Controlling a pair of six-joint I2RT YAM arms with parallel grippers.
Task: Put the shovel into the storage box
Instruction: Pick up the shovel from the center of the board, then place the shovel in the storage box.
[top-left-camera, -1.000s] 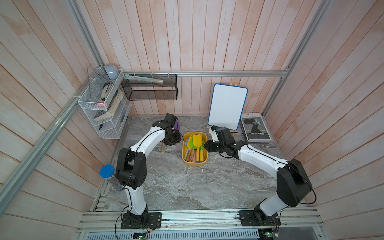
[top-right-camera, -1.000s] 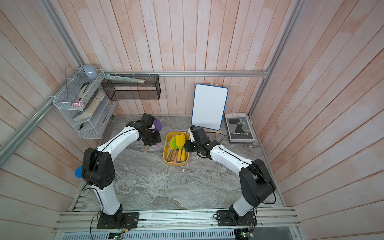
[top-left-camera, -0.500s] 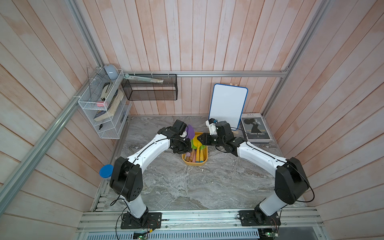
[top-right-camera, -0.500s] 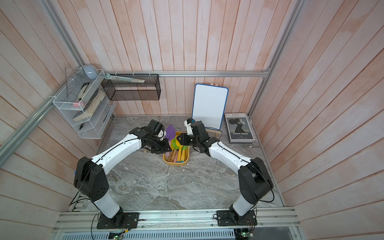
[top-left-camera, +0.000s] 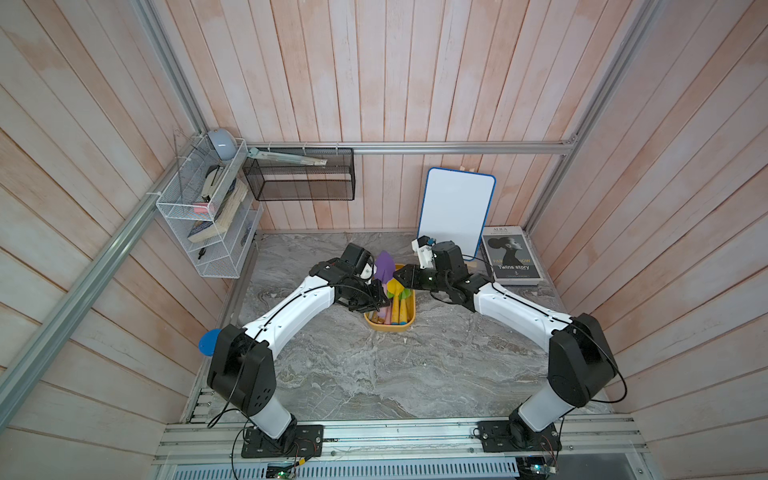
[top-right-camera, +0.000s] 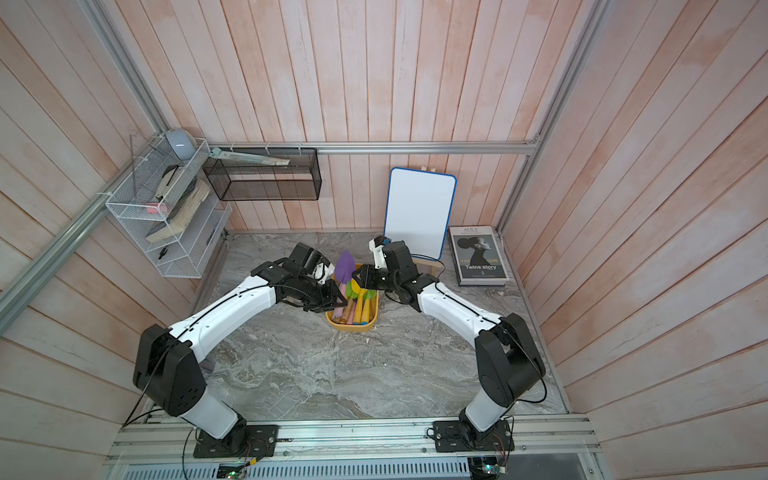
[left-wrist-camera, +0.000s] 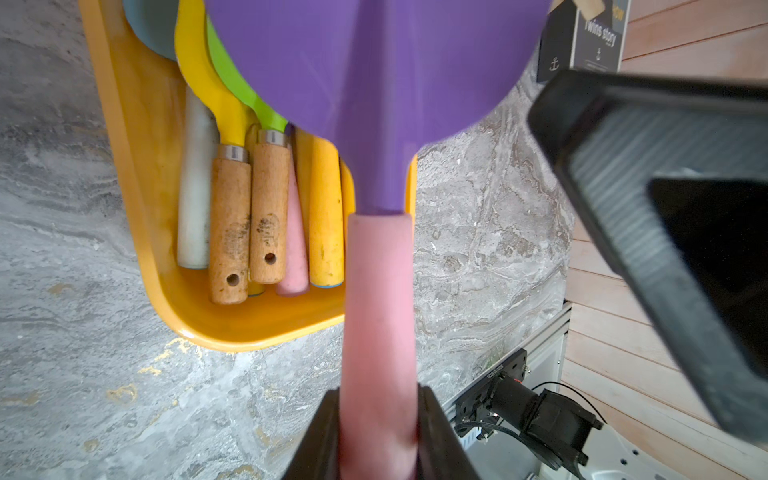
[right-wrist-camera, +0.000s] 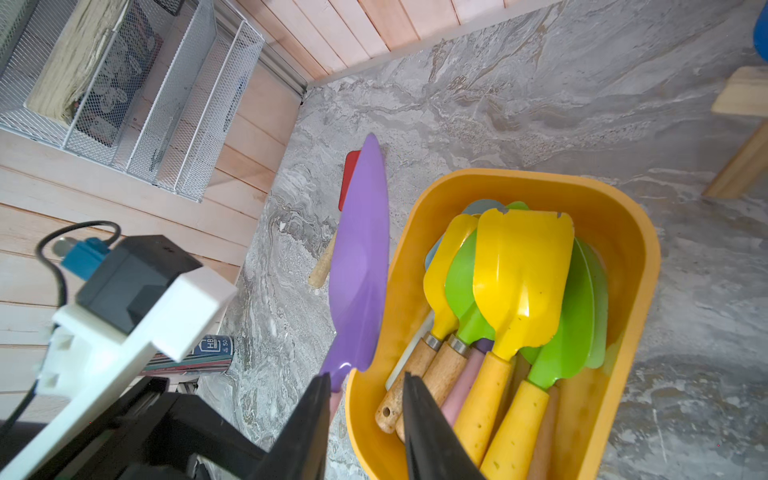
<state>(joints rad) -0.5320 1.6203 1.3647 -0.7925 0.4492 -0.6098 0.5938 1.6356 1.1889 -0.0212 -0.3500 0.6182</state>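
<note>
**Purple shovel held over the tub's rim**

The plastic shovel with a purple blade and pink handle (left-wrist-camera: 378, 270) hangs above the shallow yellow-orange plastic storage box (right-wrist-camera: 498, 176). Its blade tilts over the long rim on the left arm's side. The left gripper (left-wrist-camera: 378, 424) is clamped on the handle. The right gripper (right-wrist-camera: 365, 386) hovers above the box just beside the blade, jaws apart and empty. Yellow and green shovels (right-wrist-camera: 519, 282) crowd the box, so bare floor shows only along its walls. A red-bladed trowel with a wooden handle (right-wrist-camera: 349, 174) lies on the grey marble tabletop (top-left-camera: 374, 374) just outside that rim.

I see the storage box (top-left-camera: 390, 328) mid-table (top-left-camera: 374, 374), shovels (top-left-camera: 400, 308) lying in it; whiteboard (top-left-camera: 456, 212) behind-right, book (top-left-camera: 512, 255) right of that.
</note>
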